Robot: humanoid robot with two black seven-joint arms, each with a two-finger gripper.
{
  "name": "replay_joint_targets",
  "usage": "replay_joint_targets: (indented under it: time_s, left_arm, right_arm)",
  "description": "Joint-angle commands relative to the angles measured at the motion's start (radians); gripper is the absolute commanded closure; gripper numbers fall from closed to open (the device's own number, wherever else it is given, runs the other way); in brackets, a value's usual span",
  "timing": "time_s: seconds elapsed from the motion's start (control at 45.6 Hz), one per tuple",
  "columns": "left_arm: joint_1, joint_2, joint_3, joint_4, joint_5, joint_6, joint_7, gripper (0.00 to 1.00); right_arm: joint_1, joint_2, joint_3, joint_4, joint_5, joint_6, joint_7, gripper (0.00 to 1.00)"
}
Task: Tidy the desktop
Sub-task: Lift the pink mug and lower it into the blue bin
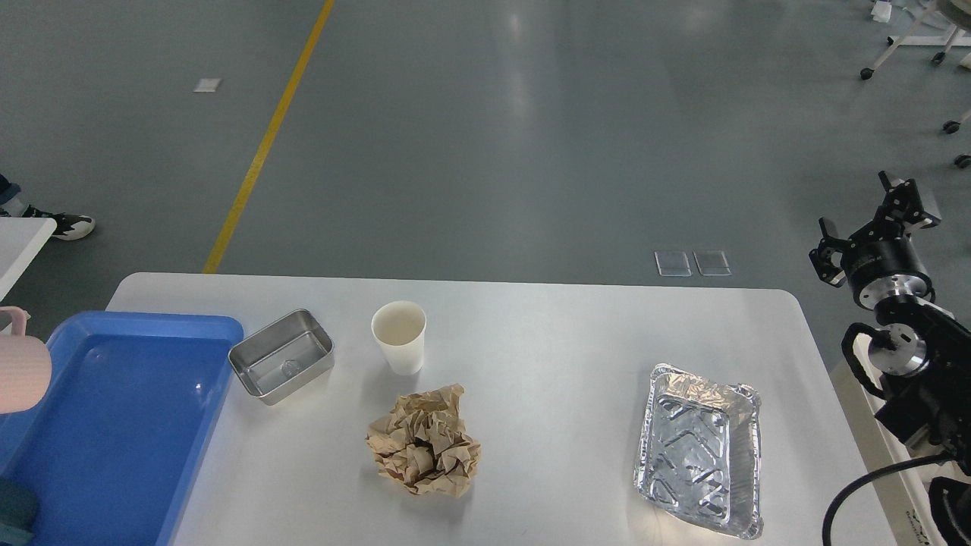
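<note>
Head view, looking forward and down at a white desktop [546,334] that fills the lower half of the frame, its near edge cut off at the bottom. Grey floor [485,136] with a yellow line [265,144] lies beyond it.

At 9 o'clock on the desktop sits a blue tray [114,432], cropped by the left and bottom edges. A pink object [19,371] overlaps the tray's left side; most of it is out of frame, so it cannot be identified. Just right of the tray, toward 10 o'clock, is a small steel tin [282,355], tilted at an angle. A white paper cup [399,336] stands upright near 11 o'clock. Near it, toward 6 o'clock, lies a crumpled brown paper ball [425,442]. Well apart, at 4 o'clock, rests a foil tray [699,449], its bottom corner almost at the frame edge.

Off the desktop's right edge, at 3 o'clock, the right gripper [872,224] points up and away, fingers spread apart and holding nothing. Its arm is partly cropped. A shoe [68,224] shows at far left.
</note>
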Motion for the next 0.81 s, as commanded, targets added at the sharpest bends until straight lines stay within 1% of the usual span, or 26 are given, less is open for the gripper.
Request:
replay_joint_targets:
  time_s: [0.0, 0.197, 0.351, 0.504, 0.635, 0.723, 0.789]
  left_arm:
    - [0.0, 0.004, 0.1, 0.0, 0.001, 0.041, -0.003, 1.0]
    - [0.0, 0.004, 0.152, 0.014, 0.005, 0.05, -0.003, 1.0]
    - [0.022, -0.035, 0.163, 0.026, 0.002, 0.061, 0.029, 1.0]
    - [0.023, -0.113, 0.162, 0.034, -0.013, 0.079, 0.092, 1.0]
    - [0.023, -0.182, 0.163, 0.054, -0.013, 0.105, 0.118, 1.0]
    - [0.023, -0.214, 0.163, 0.062, -0.013, 0.107, 0.157, 1.0]
    - [0.023, -0.232, 0.163, 0.063, -0.013, 0.107, 0.174, 1.0]
  right_arm:
    - [-0.001, 0.002, 0.0, 0.002, 0.0, 0.0, 0.0, 0.0]
    - [-0.002, 0.006, 0.0, 0.002, 0.0, 0.0, 0.0, 0.0]
    - [-0.004, 0.008, 0.0, 0.002, 0.0, 0.0, 0.0, 0.0]
    - [-0.007, 0.006, 0.0, 0.002, 0.0, 0.002, 0.0, 0.0]
    - [-0.01, 0.003, 0.0, 0.002, 0.0, 0.002, 0.0, 0.0]
    - [-0.012, 0.002, 0.0, 0.002, 0.0, 0.002, 0.0, 0.0]
    - [-0.013, 0.002, 0.0, 0.002, 0.0, 0.002, 0.0, 0.0]
